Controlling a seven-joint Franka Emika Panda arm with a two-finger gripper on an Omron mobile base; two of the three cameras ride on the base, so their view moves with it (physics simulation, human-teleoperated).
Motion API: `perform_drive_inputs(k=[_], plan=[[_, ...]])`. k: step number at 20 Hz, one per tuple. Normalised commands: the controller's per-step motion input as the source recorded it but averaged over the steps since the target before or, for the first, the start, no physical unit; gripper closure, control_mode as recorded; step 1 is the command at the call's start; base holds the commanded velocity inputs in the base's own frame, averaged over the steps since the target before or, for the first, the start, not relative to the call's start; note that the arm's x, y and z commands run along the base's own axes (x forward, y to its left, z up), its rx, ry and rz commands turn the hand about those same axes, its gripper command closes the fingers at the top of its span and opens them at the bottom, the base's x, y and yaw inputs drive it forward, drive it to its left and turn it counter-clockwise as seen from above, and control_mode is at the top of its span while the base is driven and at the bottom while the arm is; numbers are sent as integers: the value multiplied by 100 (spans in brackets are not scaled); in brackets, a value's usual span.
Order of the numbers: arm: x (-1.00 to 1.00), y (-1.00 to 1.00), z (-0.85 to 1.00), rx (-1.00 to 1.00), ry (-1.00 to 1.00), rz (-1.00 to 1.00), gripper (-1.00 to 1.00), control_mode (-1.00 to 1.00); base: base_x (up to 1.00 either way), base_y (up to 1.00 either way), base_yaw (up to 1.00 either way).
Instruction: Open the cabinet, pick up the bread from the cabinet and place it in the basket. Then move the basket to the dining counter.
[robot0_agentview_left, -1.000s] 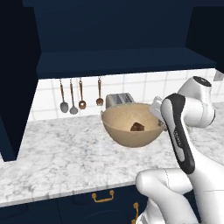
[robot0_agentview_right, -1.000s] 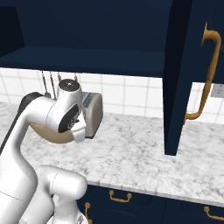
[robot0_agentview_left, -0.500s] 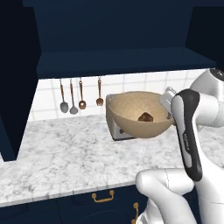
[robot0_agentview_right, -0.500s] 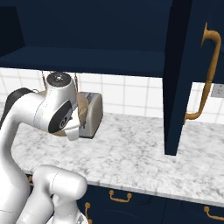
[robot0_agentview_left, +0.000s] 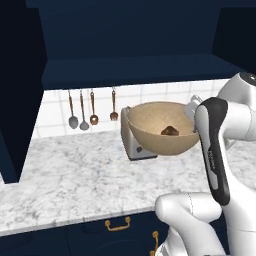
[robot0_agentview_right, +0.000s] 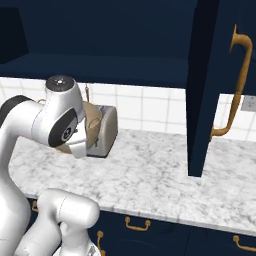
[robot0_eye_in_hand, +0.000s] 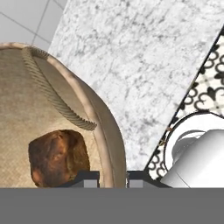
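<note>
The jaws are clamped on the rim of the basket, one fingertip inside the wall and one outside, as the hand view shows at its lower edge; the gripper holds the basket lifted off the marble counter; the bread lies inside it, on the woven bottom just beside the gripped wall; a rope handle curves along the rim near it. In the left base view the basket hangs tilted in front of the toaster, the bread a dark lump low in the bowl; copper utensils hang on the tiled wall to the left; above, the cabinet stands open, its shelf dark; in the right base view its door with the curved brass handle juts out on the right.
</note>
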Motion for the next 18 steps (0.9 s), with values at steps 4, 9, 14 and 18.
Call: perform_drive_inputs(k=[4, 9, 14, 18], plan=[[0, 0, 0, 0, 0, 0, 100, 100, -100, -3, 5], [0, 0, 0, 0, 0, 0, 100, 100, -80, 13, 71], [0, 0, 0, 0, 0, 0, 100, 100, -4, 0, 100], [0, 0, 0, 0, 0, 0, 100, 100, -4, 0, 100]])
